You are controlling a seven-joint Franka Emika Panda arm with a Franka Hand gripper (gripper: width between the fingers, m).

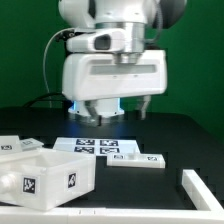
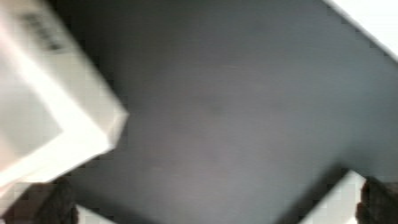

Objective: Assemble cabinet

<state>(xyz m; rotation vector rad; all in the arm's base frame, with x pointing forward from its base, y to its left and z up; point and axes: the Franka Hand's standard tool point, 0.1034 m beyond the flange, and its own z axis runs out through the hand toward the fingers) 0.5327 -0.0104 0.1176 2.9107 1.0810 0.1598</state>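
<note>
Beside marker board (image 1: 98, 147): cabinet box (image 1: 45, 172), loose panel (image 1: 135, 161); jaws apart, empty.

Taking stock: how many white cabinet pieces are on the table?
4: the box at the exterior view's lower left, a panel beside the marker board, two more pieces behind the box at the left edge. Others may be hidden.

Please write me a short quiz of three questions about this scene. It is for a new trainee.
1. True or false: the gripper is shut on a part.
2. Choose one. In the exterior view, the cabinet box is: A) on the exterior view's left; B) on the exterior view's right; C) held up in the air.
3. Fill in the gap: the white panel lies flat on the black ____.

Key: 1. False: the gripper is open and holds nothing. 2. A. 3. table.
</note>
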